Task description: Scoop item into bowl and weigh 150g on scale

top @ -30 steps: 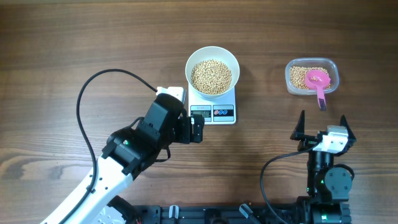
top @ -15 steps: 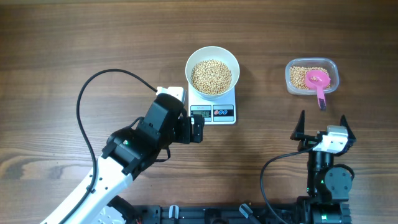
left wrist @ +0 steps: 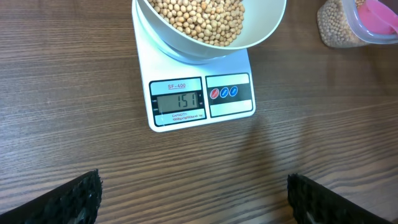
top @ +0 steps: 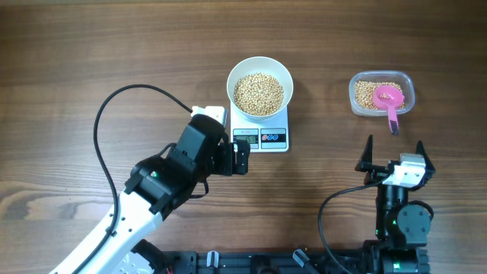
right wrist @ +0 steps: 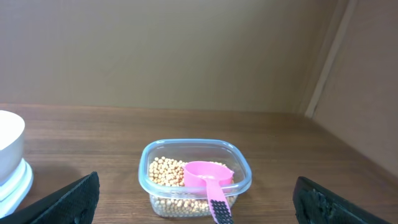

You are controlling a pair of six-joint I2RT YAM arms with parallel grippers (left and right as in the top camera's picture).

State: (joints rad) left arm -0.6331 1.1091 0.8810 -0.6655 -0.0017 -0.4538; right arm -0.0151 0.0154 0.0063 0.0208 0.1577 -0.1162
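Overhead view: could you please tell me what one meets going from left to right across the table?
Left arm → white bowl of beans → clear plastic tub.

No visible change since a second ago

Bowl [top: 259, 64] sits on the scale [top: 260, 138], tub [top: 353, 91] lies right.

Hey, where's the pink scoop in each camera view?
Overhead: the pink scoop lies in the clear tub, upper right.
Left wrist: scoop in the top right corner, cut off by the frame.
Right wrist: scoop bottom centre, in the tub.
Shared landmark: the white bowl, seen in all three.
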